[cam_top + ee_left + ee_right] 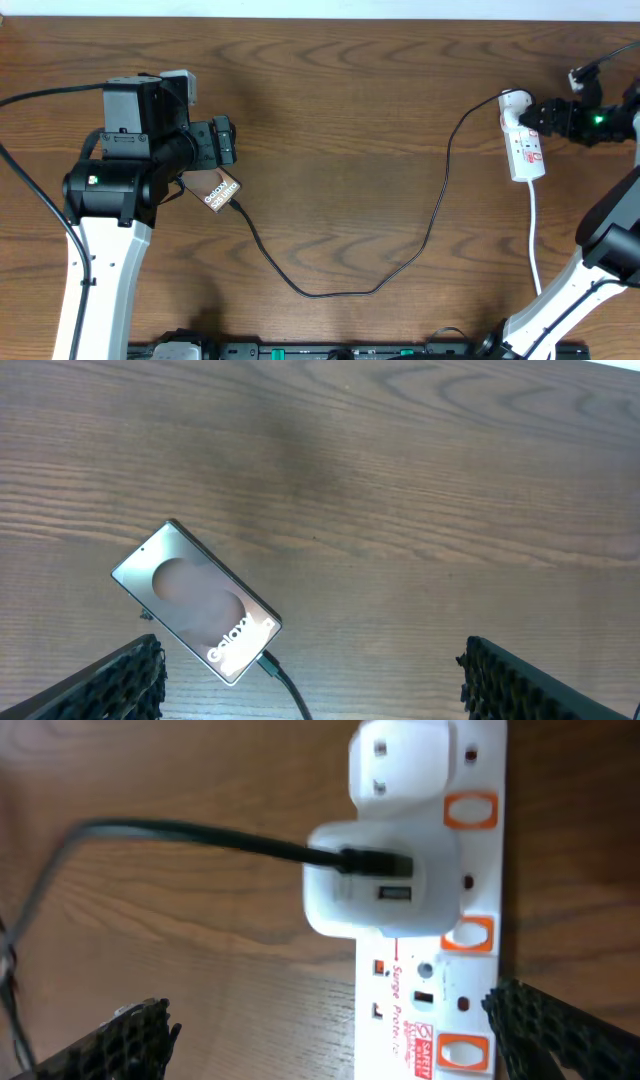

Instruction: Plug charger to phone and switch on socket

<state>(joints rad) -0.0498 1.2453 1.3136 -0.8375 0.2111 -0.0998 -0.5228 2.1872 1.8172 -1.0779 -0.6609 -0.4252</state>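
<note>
The phone (pixel 222 189) lies tilted on the wood table just right of my left gripper (pixel 226 140); it shows "Galaxy" lettering in the left wrist view (pixel 195 602). The black charger cable (pixel 340 290) has its tip in the phone's lower end (pixel 272 668) and loops across the table to a white adapter (pixel 385 880) seated in the white socket strip (pixel 524 146), also seen in the right wrist view (pixel 430 1020) with orange switches (pixel 468 812). My left gripper (pixel 310 690) is open above the phone. My right gripper (pixel 330 1040) is open over the strip.
The strip's white cord (pixel 535 240) runs toward the front edge. The left arm base (pixel 105 230) stands at the left and the right arm (pixel 600 250) at the right. Bare wood lies between phone and strip.
</note>
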